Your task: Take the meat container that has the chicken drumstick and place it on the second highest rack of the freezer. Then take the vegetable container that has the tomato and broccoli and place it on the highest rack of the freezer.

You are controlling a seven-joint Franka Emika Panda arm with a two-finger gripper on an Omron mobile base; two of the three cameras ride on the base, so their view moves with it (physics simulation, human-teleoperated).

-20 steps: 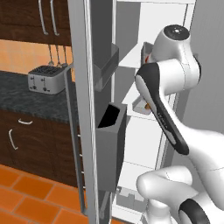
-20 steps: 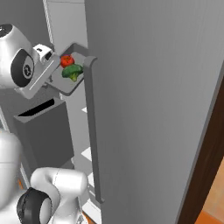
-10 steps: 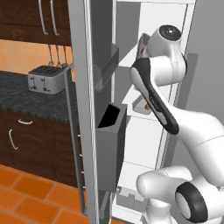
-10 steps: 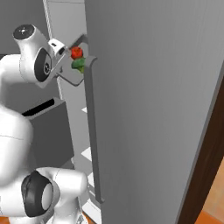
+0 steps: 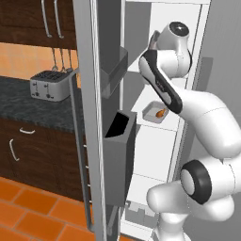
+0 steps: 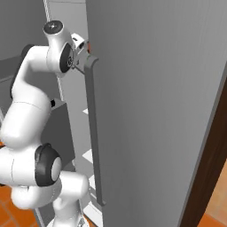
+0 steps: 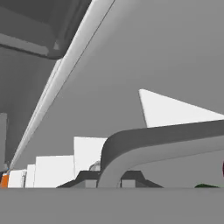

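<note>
- Pincer [image 6: 83, 49] clamps narrow on the vegetable container's rim [image 7: 144, 142], high inside the freezer [image 6: 146, 88].
- Top rack [image 5: 160, 4] lies at six o'clock below it.
- Drumstick [image 5: 160, 113] tray already sits at six o'clock, one rack lower.

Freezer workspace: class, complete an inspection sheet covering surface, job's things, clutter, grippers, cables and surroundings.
Surface: white freezer shelf, doors open.
Job's things: meat container with chicken drumstick sits on that shelf; vegetable container held high near the freezer's top.
Clutter: dark-grey door bins.
Grippers: gripper shut on the vegetable container's rim.
Cables: nothing seen.
Surroundings: toaster on dark counter, brown cabinets, orange tile floor.
</note>
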